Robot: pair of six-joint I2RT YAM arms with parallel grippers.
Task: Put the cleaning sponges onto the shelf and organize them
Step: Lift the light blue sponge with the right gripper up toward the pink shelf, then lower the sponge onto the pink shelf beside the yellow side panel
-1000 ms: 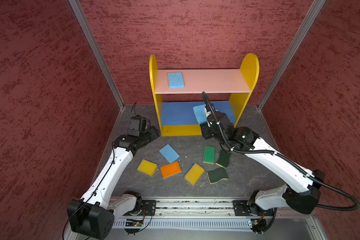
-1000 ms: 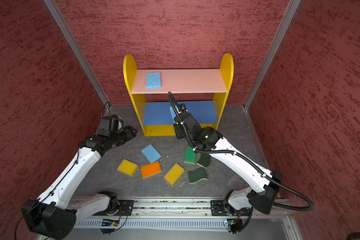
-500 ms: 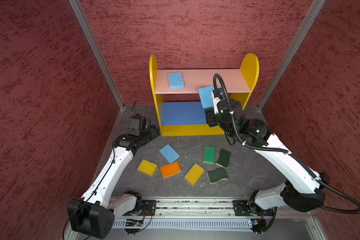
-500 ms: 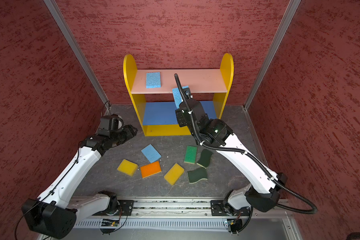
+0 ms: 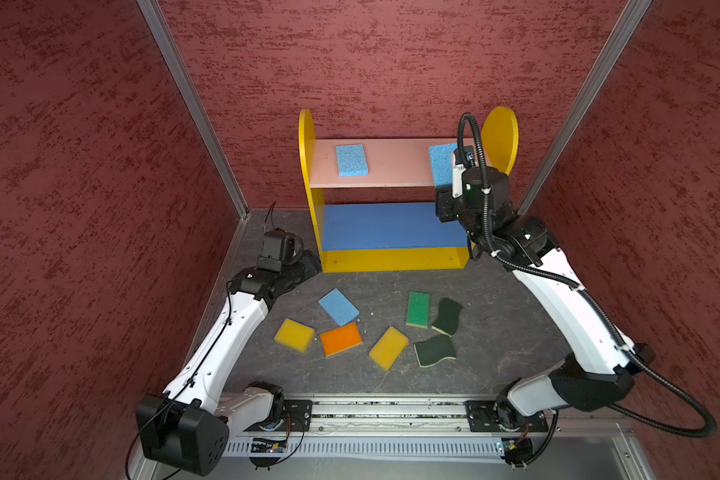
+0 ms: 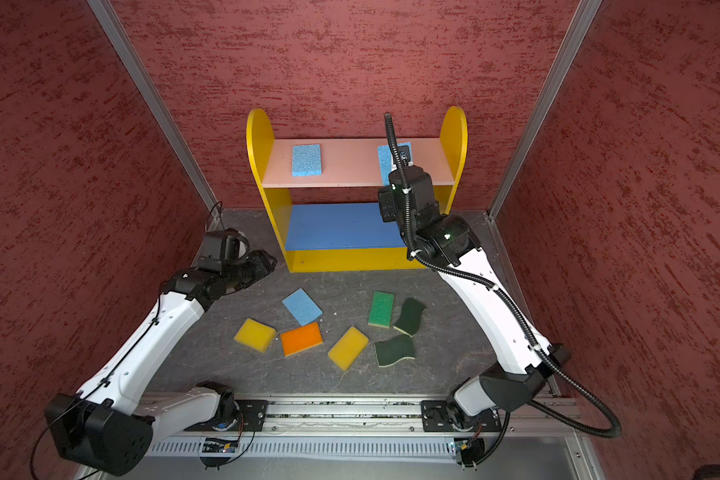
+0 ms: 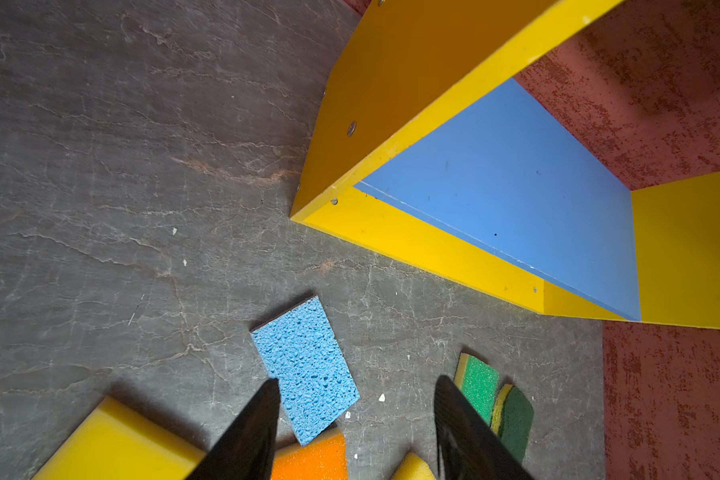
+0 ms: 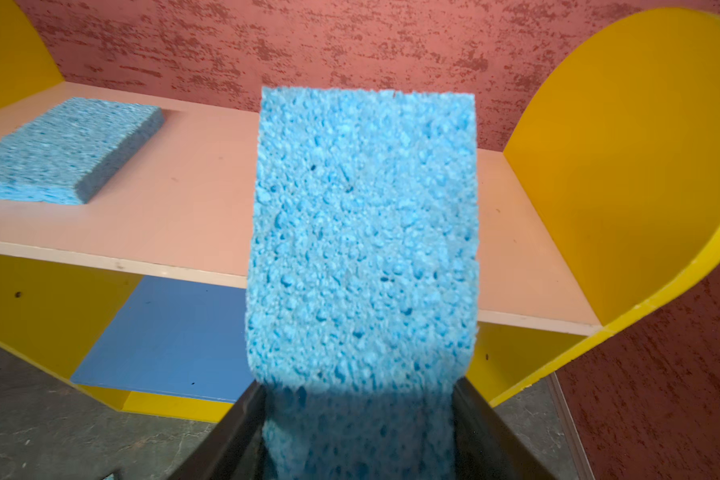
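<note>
The shelf (image 5: 408, 257) stands at the back, and one light blue sponge (image 5: 351, 160) lies on the left of its pink upper board (image 5: 395, 166). My right gripper (image 8: 358, 395) is shut on a second light blue sponge (image 8: 362, 232), held over the right end of that board (image 6: 350, 166). On the floor lie a third light blue sponge (image 5: 338, 306), two yellow ones (image 5: 294, 335) (image 5: 388, 347), an orange one (image 5: 341, 339), a bright green one (image 5: 417, 308) and two dark green wavy ones (image 5: 447, 316) (image 5: 435, 350). My left gripper (image 7: 356, 384) hangs open and empty by the shelf's left foot.
Red textured walls (image 5: 100, 166) close in the left, right and back sides. The blue lower board (image 5: 387, 226) carries nothing. The arms' base rail (image 5: 391, 411) runs along the front edge of the grey floor (image 5: 495, 332).
My right gripper has risen with the light blue sponge from in front of the blue board to the right end of the pink board. The left arm has stayed put.
</note>
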